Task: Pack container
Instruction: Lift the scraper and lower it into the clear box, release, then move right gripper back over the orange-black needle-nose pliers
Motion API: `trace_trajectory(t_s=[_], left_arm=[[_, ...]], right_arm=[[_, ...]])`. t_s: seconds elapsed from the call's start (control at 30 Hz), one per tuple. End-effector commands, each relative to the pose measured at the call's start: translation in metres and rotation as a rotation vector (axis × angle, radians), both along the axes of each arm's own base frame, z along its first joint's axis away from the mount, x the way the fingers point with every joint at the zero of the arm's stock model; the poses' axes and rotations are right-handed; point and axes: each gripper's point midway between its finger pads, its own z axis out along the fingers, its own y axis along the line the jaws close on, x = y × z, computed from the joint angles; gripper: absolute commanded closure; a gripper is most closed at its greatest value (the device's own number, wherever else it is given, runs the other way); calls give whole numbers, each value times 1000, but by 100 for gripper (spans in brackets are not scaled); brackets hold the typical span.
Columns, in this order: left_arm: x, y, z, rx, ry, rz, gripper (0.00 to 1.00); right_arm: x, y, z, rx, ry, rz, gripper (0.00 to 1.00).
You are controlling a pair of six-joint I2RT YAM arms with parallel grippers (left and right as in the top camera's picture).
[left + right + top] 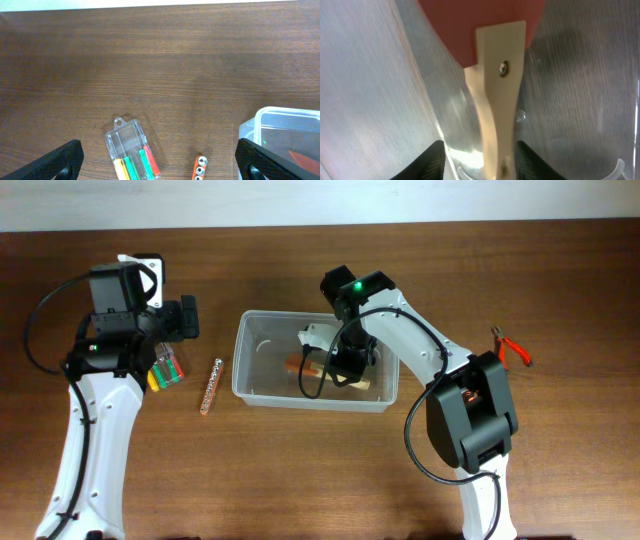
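Observation:
The large clear container (300, 402) sits mid-table; its corner shows in the left wrist view (285, 132). A red paddle (295, 363) with a pale wooden handle lies inside it. My right gripper (345, 365) is down inside the container. In the right wrist view the paddle's handle (497, 90) runs between my right gripper's fingers (480, 160), with a gap on the left side; the jaws look open. My left gripper (185, 320) is open and empty above the table, left of the container, also shown in the left wrist view (160, 164).
A small clear case of coloured screwdrivers (165, 368) (131, 150) and an orange bit holder (210, 385) (200, 167) lie left of the container. Red-handled pliers (512, 350) lie at the right.

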Motion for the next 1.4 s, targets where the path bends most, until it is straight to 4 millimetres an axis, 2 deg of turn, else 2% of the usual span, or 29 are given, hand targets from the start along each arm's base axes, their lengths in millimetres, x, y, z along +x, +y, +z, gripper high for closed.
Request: trace_trajectory(t_s=[0.0, 0.13, 0.27, 0.43, 0.53, 0.63, 0.73, 0.83, 1.03, 1.2, 1.27, 1.37], left_arm=[[3, 4, 12, 21, -25, 1, 1], [3, 4, 12, 21, -25, 1, 1], [3, 4, 12, 21, -25, 1, 1], [3, 4, 12, 21, -25, 1, 1], [3, 4, 12, 21, -25, 1, 1], [3, 4, 12, 21, -25, 1, 1], [3, 4, 12, 21, -25, 1, 1], [3, 4, 12, 21, -25, 1, 1], [3, 4, 12, 21, -25, 1, 1], [3, 4, 12, 21, -25, 1, 1], [3, 4, 12, 21, -25, 1, 1], [3, 4, 12, 21, -25, 1, 1]], right_arm=[[-1, 0, -1, 6, 6, 3, 55], [2, 4, 5, 19, 3, -38, 54], [8, 10, 25, 39, -9, -69, 54], [30, 14, 73, 60, -86, -174, 54], [50, 0, 114, 30, -171, -326, 54], [68, -42, 158, -25, -259, -547, 54], [71, -82, 178, -40, -262, -661, 53], [81, -137, 184, -56, -256, -816, 53], [90, -217, 185, -72, -252, -997, 55], [82, -256, 209, 10, -267, -1103, 55], [71, -274, 223, 17, -298, -1128, 55], [50, -292, 228, -4, -287, -1157, 55]])
